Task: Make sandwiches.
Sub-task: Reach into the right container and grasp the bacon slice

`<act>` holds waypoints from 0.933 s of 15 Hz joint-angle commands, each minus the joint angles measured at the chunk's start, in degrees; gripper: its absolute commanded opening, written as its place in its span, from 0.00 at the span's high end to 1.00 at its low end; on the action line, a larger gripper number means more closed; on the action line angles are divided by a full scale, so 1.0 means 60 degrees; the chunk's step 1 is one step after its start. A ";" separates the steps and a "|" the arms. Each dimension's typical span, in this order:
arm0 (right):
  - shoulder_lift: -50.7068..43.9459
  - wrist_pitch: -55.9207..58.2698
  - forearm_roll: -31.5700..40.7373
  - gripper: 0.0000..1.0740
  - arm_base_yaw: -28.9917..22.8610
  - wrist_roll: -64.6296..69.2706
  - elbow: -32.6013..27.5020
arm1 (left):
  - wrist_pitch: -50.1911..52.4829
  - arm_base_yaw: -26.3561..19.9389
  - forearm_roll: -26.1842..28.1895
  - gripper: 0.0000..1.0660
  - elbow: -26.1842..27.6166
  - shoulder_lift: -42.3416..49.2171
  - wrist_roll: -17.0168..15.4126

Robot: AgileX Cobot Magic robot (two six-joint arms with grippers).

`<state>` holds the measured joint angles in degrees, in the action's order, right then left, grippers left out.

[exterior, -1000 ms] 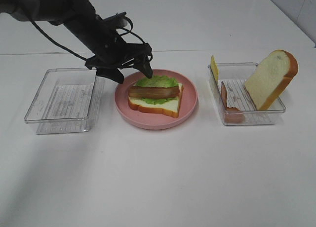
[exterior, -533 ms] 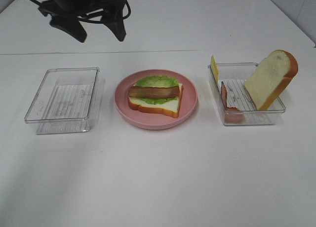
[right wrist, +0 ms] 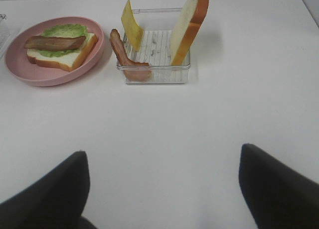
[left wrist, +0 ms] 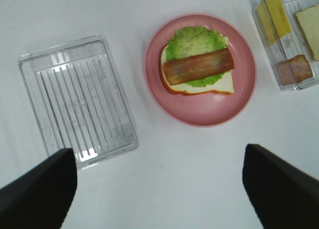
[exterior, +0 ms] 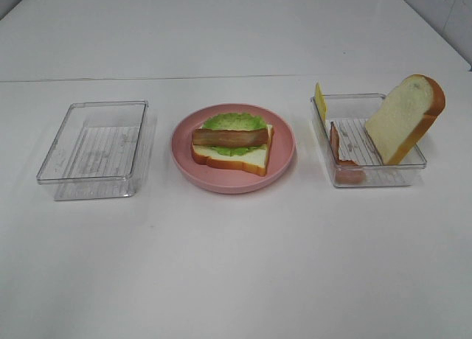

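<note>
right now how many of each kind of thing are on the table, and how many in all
clear trays: 2
pink plate: 1
bread slices: 2
lettuce leaf: 1
bacon strips: 2
cheese slice: 1
total: 9

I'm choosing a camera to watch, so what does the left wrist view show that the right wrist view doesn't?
Only the left wrist view: the whole left tray, seen from above. Only the right wrist view: the full bread slice standing on edge in the right tray. Both: the pink plate with the open sandwich, plus the spare cheese and bacon.
</note>
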<state>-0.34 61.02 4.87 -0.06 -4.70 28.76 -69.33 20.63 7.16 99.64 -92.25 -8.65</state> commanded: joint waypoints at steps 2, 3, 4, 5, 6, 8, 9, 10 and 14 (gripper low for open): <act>-0.0095 -0.0086 0.0057 0.28 0.0067 -0.0115 -0.0010 | -0.0754 0.0010 -0.0086 0.20 -0.2273 0.2406 -0.0086; -0.0095 -0.0086 0.0057 0.28 0.0067 -0.0115 -0.0010 | -0.0754 0.0010 -0.0153 0.20 -0.2979 0.3275 -0.0086; -0.0095 -0.0086 0.0057 0.28 0.0067 -0.0115 -0.0010 | -0.0754 0.0010 -0.0201 0.20 -0.3419 0.3705 -0.0076; -0.0095 -0.0086 0.0057 0.28 0.0067 -0.0115 -0.0010 | -0.0707 0.0010 -0.0382 0.20 -0.4622 0.5271 -0.0076; -0.0095 -0.0086 0.0057 0.28 0.0067 -0.0115 -0.0010 | -0.0630 0.0010 -0.0516 0.20 -0.5204 0.6054 -0.0076; -0.0095 -0.0086 0.0057 0.28 0.0067 -0.0115 -0.0010 | -0.0477 0.0010 -0.0697 0.20 -0.6303 0.7487 -0.0057; -0.0095 -0.0086 0.0057 0.28 0.0067 -0.0115 -0.0010 | -0.0353 0.0010 -0.0697 0.20 -0.6713 0.8193 0.0067; -0.0095 -0.0086 0.0057 0.28 0.0067 -0.0115 -0.0010 | -0.0210 0.0010 -0.0697 0.20 -0.7248 0.8909 0.0153; -0.0095 -0.0086 0.0057 0.28 0.0067 -0.0115 -0.0010 | 0.1050 0.0010 -0.0707 0.20 -0.9148 1.1507 0.0344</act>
<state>-0.34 61.02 4.87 -0.06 -4.70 28.76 -61.88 20.63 3.21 42.11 -20.17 -5.04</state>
